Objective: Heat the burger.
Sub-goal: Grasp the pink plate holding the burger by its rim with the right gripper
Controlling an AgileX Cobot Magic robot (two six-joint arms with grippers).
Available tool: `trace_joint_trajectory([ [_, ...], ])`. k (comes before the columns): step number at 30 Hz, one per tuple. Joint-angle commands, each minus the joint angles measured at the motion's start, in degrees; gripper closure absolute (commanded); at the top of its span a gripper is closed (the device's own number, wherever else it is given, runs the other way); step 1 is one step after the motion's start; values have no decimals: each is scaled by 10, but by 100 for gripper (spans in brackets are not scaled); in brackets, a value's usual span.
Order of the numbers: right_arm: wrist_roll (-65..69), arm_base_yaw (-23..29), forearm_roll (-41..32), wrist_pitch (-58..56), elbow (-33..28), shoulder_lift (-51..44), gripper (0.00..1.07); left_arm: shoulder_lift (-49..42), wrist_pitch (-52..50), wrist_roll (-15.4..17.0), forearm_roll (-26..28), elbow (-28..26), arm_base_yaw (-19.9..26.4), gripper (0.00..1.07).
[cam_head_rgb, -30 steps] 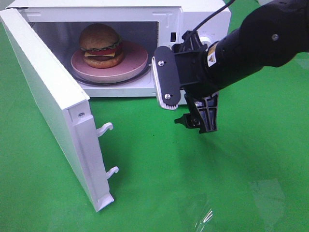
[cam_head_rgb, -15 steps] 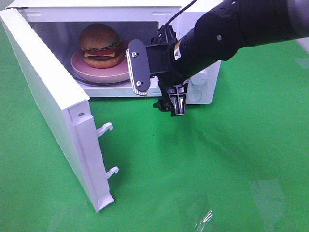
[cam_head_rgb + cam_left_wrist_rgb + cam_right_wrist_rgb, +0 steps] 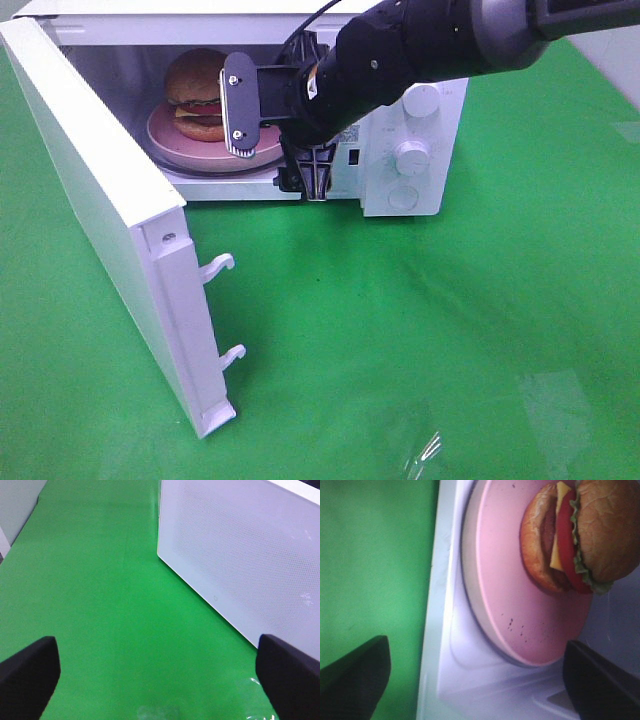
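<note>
The burger (image 3: 197, 85) sits on a round pink plate (image 3: 170, 140) inside the open white microwave (image 3: 345, 30). In the right wrist view the burger (image 3: 592, 530) lies toward the far side of the plate (image 3: 520, 610). My right gripper (image 3: 306, 180) hangs at the right part of the oven's mouth, just in front of the plate's rim. It is open (image 3: 476, 680), with nothing between its fingers. My left gripper (image 3: 160, 680) is open too, over green cloth beside a white dotted panel of the microwave (image 3: 240, 565). It does not show in the high view.
The microwave door (image 3: 100, 200) stands swung out to the left, with its two latch hooks (image 3: 218, 266) facing the middle. The control panel with knobs (image 3: 410, 155) is right of the arm. Green cloth (image 3: 450, 330) covers the table.
My right arm has swung left and back, from the front right of the microwave to the mouth of the oven, now covering part of the plate. Burger, plate and door have not moved.
</note>
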State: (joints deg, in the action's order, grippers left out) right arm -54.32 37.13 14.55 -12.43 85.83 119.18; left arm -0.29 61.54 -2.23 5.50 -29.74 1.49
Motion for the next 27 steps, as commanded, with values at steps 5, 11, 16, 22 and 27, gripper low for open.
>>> trace_joint_trajectory([
  [5, 17, 5, 3, -5, 56, 43, 19, -2, -3, 1, 2, 1, 2, 8],
  [11, 17, 12, 1, -5, 86, 78, 21, -2, -3, 1, 2, 1, 2, 8],
  [16, 17, 12, -3, -3, 104, 100, 22, -2, -3, 1, 2, 1, 2, 8],
  [22, 17, 12, -14, -5, 156, 143, 23, -2, -3, 1, 2, 1, 2, 8],
  [27, 17, 12, -15, -9, 177, 159, 24, -2, -3, 1, 2, 1, 2, 8],
])
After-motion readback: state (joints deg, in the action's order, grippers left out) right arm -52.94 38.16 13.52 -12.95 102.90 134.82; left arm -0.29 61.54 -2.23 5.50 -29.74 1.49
